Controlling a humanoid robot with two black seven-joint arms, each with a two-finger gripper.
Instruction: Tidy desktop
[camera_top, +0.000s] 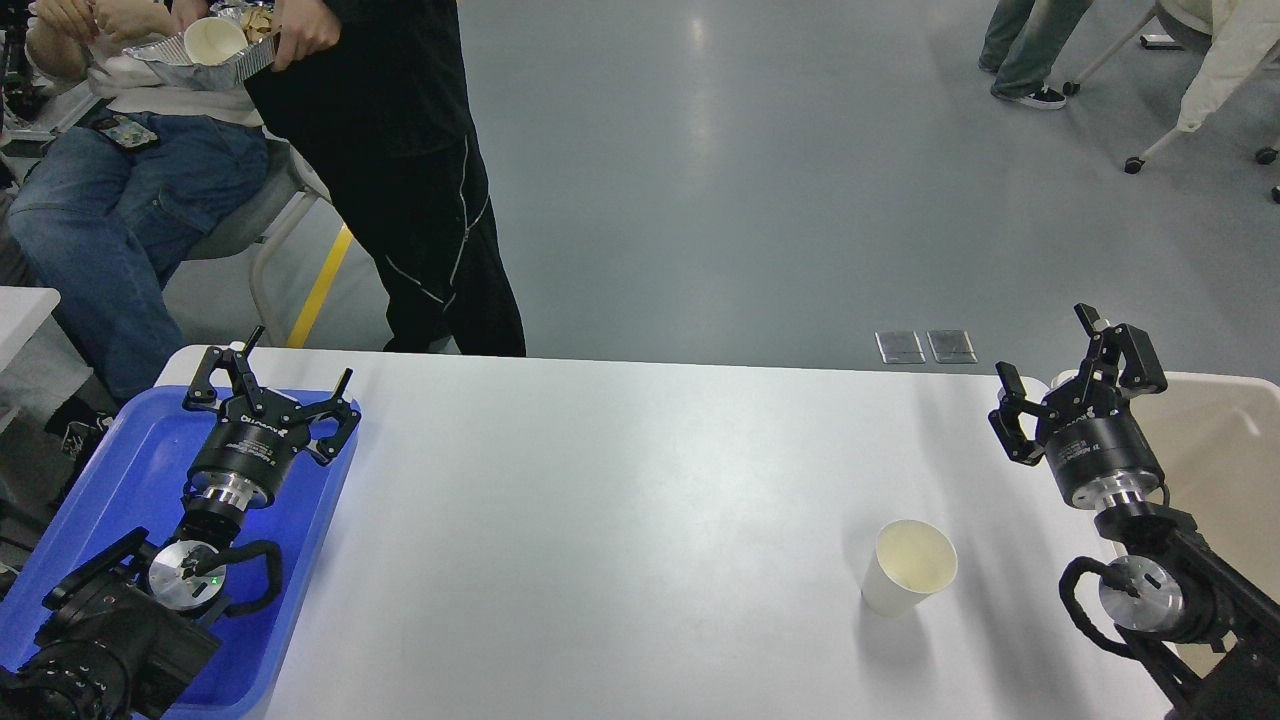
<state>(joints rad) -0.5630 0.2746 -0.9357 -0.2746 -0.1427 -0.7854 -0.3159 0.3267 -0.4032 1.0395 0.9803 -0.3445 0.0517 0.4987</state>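
The desktop (620, 480) is a wide white-grey table top with rounded corners. One white paper cup (908, 567) stands upright on it, right of centre and towards the front. My left gripper (295, 358) hovers open over the blue tray (130, 450) at the left end, nothing between its fingers. My right gripper (1045, 345) is open at the right end, beyond and to the right of the cup, apart from it and holding nothing.
A beige bin (1220, 450) sits off the table's right edge, behind my right arm. A person in black (400, 150) stands at the far left edge of the table holding a foil tray (205, 55). Another person (120, 200) sits beside them.
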